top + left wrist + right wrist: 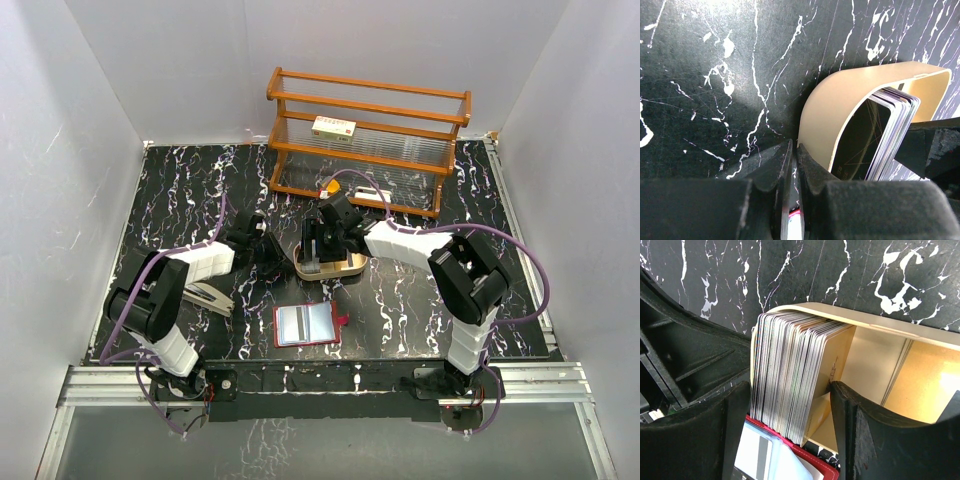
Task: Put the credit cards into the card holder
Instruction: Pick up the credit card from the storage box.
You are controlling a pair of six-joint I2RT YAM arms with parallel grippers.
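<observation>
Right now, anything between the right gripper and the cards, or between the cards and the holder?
Nothing visible at the grasp. The right gripper, open, straddles the credit cards standing in the tan tray. Only the tray's wall lies between them and the open card holder.

From my station, a tabletop [400, 310] in black marble pattern with white veins fills the middle of the frame. Plain pale grey walls [90, 100] close it in at left, back and right. A brown wooden rack [366, 135] with clear slats stands at upper centre. An aluminium rail [540, 375] runs along the bottom; below it lies a grey surface [320, 450], perhaps floor. Light is even, with one glare patch on the marble.
</observation>
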